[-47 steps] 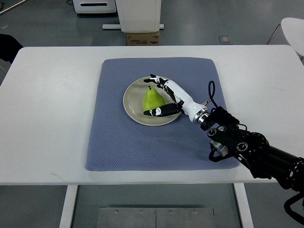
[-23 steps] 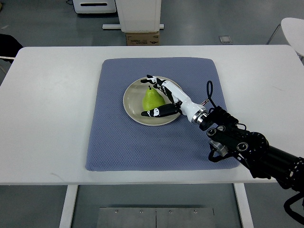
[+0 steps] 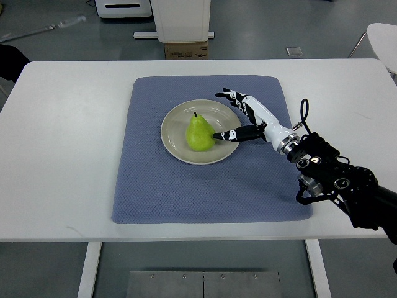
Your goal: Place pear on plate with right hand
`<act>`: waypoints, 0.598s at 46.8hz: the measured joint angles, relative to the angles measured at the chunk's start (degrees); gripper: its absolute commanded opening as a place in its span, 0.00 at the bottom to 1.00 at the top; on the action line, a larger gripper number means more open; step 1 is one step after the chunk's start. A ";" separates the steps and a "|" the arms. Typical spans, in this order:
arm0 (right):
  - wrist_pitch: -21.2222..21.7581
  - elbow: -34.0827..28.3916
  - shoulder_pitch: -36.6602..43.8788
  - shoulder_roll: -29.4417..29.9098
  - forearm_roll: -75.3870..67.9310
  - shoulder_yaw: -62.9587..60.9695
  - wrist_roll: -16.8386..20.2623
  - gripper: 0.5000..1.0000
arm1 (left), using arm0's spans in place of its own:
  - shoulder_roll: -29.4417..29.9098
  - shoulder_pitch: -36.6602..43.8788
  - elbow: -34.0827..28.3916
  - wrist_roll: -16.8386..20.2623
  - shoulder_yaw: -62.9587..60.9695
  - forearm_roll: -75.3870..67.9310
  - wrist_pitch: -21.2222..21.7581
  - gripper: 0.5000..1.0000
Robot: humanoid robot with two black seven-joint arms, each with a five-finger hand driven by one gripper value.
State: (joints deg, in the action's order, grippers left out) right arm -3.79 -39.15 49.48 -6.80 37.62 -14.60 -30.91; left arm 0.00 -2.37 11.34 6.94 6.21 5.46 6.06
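Right hand (image 3: 239, 118) has pulled back from pear (image 3: 199, 133), fingers spread, empty; thumb near it could tip the pear off plate (image 3: 173, 119).

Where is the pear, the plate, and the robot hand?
pear (image 3: 199, 133), top view, middle of its green body
plate (image 3: 175, 126), top view, bare left part
right robot hand (image 3: 246, 117), top view, white palm

Right hand (image 3: 243, 118) open, fingers spread
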 measured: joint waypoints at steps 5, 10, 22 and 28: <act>0.01 0.04 0.00 -1.61 -0.20 -0.02 -0.18 1.00 | 0.00 0.00 0.00 0.00 0.01 0.00 0.00 1.00; 0.01 0.04 -0.14 -3.03 -3.00 -0.37 -0.28 1.00 | 0.00 0.00 0.00 0.00 0.01 0.00 0.00 1.00; -0.07 3.14 -0.32 -4.68 -7.09 -4.05 0.45 1.00 | 0.00 0.00 0.00 0.00 0.01 0.00 0.00 1.00; -0.10 6.82 -0.83 -4.16 -7.48 -10.03 2.11 1.00 | 0.00 0.00 0.00 0.00 0.01 0.00 0.00 1.00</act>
State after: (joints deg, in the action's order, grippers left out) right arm -3.89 -32.33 48.65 -10.96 30.14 -24.63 -28.79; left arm 0.00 -2.37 11.34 6.94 6.22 5.45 6.06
